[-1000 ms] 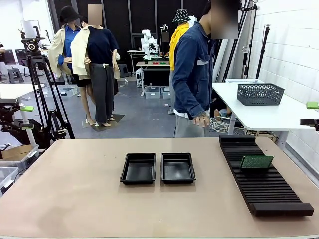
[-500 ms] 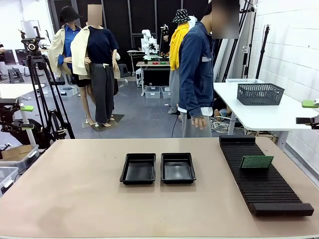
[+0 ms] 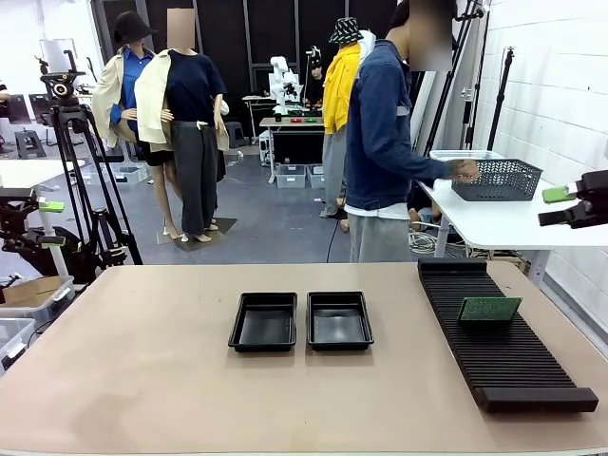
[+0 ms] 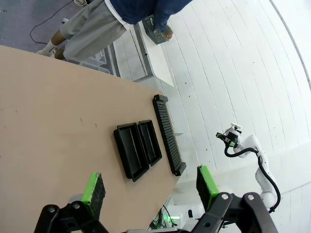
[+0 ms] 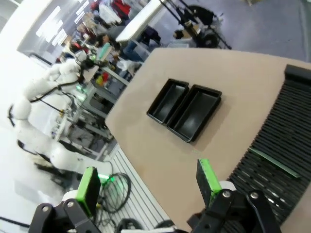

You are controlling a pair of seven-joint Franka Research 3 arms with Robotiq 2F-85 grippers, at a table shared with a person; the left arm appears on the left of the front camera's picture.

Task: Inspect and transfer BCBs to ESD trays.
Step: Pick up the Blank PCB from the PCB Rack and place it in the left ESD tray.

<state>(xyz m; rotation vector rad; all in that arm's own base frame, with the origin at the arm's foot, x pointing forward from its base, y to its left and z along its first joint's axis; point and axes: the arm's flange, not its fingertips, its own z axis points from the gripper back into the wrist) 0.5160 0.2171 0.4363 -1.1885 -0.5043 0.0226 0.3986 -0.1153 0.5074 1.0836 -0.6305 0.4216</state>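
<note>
The left claw (image 4: 149, 187) and right claw (image 5: 148, 182) hang spread and empty above the counter (image 3: 142, 361). Below the right claw one BCB (image 3: 489, 309) stands on edge in the ribbed rack (image 3: 513, 366); the two ESD trays (image 3: 261, 347) lie side by side between the claws.

The desk (image 3: 142, 361) has a smooth, matt tan top that looks like laminated board, and near its middle the two ESD trays (image 3: 264, 321) (image 3: 339, 320) are black plastic, glossy enough to catch pale reflections on their floors. At about three o'clock on the desk the long rack (image 3: 503, 351) is black too but duller and ribbed, and the BCB (image 3: 489, 309) standing in it shows a flat, finely speckled green face. Towards one o'clock, the basket (image 3: 496, 179) is grey plastic mesh on a smooth white side desk (image 3: 513, 228) and the person's jacket (image 3: 380, 123) looks like blue denim cloth, while the left end effector (image 4: 149, 174) and right end effector (image 5: 146, 169) carry matt green pads (image 4: 93, 188) on black fingers.
</note>
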